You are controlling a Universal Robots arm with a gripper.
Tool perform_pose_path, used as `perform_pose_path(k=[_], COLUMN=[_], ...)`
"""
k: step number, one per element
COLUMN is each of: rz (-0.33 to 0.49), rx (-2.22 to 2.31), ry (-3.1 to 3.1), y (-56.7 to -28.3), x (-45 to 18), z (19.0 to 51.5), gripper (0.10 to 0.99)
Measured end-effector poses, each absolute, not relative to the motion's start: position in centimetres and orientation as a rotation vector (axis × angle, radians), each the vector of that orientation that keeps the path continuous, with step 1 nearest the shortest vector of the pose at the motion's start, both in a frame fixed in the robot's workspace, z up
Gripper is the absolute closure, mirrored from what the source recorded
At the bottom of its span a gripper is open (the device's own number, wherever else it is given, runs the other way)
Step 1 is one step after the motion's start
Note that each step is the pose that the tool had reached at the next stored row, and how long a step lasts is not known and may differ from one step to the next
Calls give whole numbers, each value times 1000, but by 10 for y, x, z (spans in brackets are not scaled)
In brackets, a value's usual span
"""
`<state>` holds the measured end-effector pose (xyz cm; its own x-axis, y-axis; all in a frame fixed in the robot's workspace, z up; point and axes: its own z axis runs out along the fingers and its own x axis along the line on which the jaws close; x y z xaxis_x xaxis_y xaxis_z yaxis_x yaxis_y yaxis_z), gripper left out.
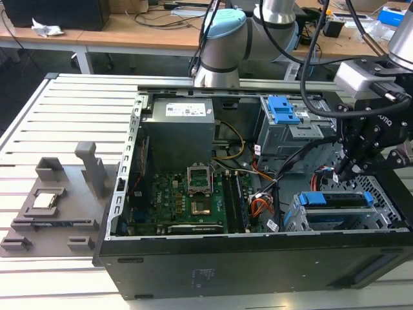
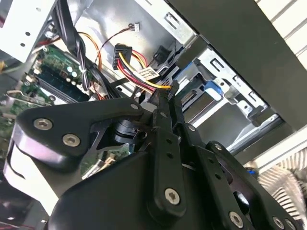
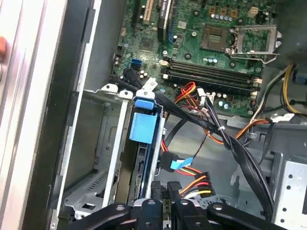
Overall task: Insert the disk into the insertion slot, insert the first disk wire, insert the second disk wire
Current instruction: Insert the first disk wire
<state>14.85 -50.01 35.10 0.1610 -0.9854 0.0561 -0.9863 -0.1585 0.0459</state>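
The gripper (image 2: pixel 169 95) has its jaws drawn almost together in the second wrist view. A plug is nipped between the tips. It hangs just above the insertion slot (image 1: pixel 295 219), inside the open computer case (image 1: pixel 245 268). The disk (image 1: pixel 341 201) already sits in that slot, its blue carrier showing. Beside the slot lies a red-and-yellow power lead (image 3: pixel 194 183) with a short blue tab on a black plug. The first wire looks to be the step in hand, and seating it calls for a square, gentle push.
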Motion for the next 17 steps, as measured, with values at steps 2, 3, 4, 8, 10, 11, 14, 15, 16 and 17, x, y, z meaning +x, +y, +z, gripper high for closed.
perform_pose_path(k=[2, 3, 4, 8, 10, 11, 14, 15, 16, 17], rz=[18, 16, 15, 11, 11, 11, 11, 11, 11, 10], rx=[2296, 2269, 2251, 2163, 2162, 2162, 2162, 2162, 2163, 2163], ry=[-2037, -2067, -2087, -2177, -2178, -2178, -2178, -2178, -2178, -2178], y=[-500, -500, -500, -500, -500, -500, -501, -503, -505, -507], x=[148, 148, 148, 149, 149, 149, 149, 149, 149, 149], z=[351, 351, 351, 351, 351, 351, 351, 351, 351, 351], gripper=[922, 922, 922, 922, 922, 922, 922, 922, 922, 922])
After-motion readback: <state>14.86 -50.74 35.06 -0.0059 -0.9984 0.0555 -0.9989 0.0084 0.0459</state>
